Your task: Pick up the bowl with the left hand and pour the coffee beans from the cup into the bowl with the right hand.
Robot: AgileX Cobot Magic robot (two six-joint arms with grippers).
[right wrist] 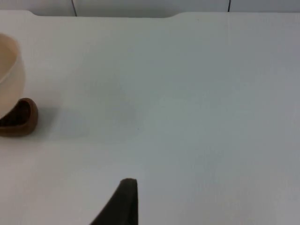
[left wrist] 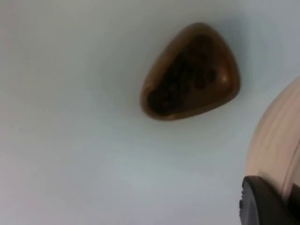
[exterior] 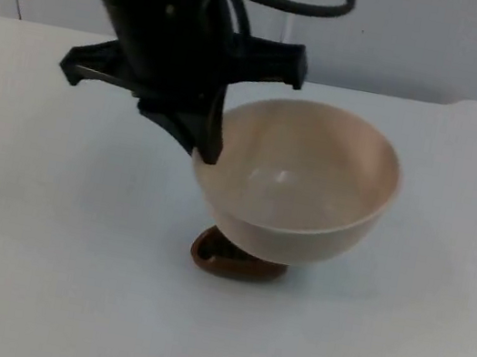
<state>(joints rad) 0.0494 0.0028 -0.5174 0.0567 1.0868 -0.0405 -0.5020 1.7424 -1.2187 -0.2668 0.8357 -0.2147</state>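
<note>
Already the left claw (exterior: pixel 211 141) is pinched on the left rim of the smooth, round cream plastic bowl (exterior: pixel 298 180), carrying it tilted above the white worktop (exterior: pixel 37 272), its empty hollow open upward and toward the right, which looks meant to give a pouring cup room to come in from that side. Beneath the bowl's near edge stands the small brown glossy cup (exterior: pixel 233 259), rounded and somewhat triangular in outline; the left wrist view looks straight down into it and dark coffee beans (left wrist: pixel 185 77) lie inside. The bowl's outer wall shows faint ribbing there. The right claw (right wrist: pixel 123 206) waits well to the right of the cup, over bare worktop; whether it is wide or narrow I cannot tell. The cup is not yet lifted, so pouring remains.
</note>
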